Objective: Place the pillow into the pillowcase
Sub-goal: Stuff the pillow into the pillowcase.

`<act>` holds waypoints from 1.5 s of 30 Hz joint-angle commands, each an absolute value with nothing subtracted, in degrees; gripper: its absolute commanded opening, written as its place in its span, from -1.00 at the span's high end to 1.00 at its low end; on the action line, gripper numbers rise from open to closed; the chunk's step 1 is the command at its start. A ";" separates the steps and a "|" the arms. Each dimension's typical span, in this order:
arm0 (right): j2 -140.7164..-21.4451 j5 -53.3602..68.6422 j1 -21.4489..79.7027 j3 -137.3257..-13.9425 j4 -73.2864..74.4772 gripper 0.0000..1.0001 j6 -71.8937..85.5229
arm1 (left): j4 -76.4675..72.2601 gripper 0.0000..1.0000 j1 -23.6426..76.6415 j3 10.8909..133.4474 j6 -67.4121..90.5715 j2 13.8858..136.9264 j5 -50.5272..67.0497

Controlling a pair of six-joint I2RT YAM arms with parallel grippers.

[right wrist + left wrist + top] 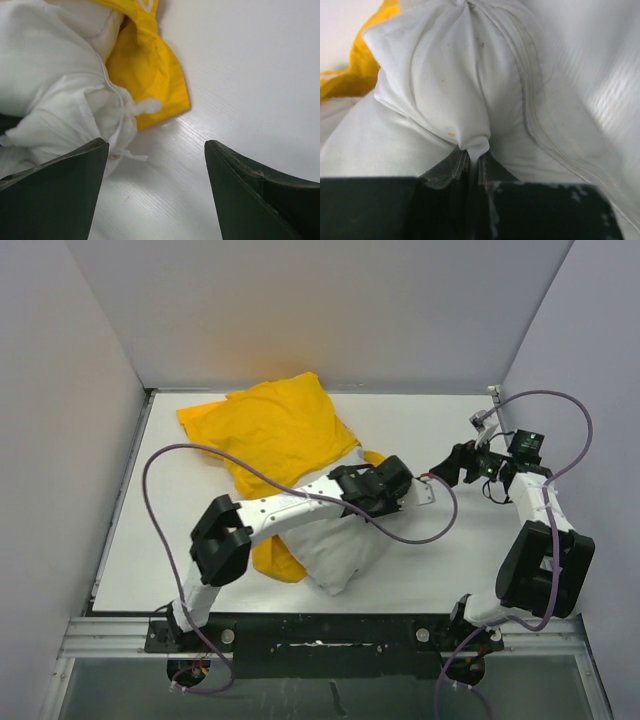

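The white pillow (335,555) lies at the middle of the table, partly on the yellow pillowcase (275,435), which spreads from under it toward the back left. My left gripper (395,502) sits at the pillow's right end. In the left wrist view it (474,156) is shut on a pinched fold of the white pillow (445,75), and a strip of yellow pillowcase (362,70) shows at the left. My right gripper (455,465) hovers open just right of the pillow. In its own wrist view it (156,150) stands over bare table, holding nothing, with the pillow (50,75) and a pillowcase corner (145,75) ahead on the left.
White walls (330,310) close in the table on the left, back and right. A purple cable (420,530) loops from the left arm over the pillow's right side. Another cable (575,430) arcs above the right arm.
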State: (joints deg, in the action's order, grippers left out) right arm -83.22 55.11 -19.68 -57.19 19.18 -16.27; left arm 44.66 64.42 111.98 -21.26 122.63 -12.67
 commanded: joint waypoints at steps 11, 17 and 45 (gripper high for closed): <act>-84.68 67.12 -5.92 -49.87 1.22 -0.90 -8.84 | 8.86 1.00 29.79 76.04 -11.84 74.92 44.73; -87.91 55.89 3.39 -51.14 -4.97 -0.96 -8.62 | 4.43 1.00 23.40 75.42 -6.16 74.36 55.06; -105.31 90.50 13.03 -71.67 15.61 1.00 -7.60 | -5.04 1.00 17.15 59.97 -11.69 70.92 53.73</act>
State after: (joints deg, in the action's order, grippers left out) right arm -119.83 68.90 14.81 -76.73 8.43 -2.72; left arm 2.35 18.24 61.41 -4.64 72.58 58.57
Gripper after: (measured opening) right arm 0.024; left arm 0.039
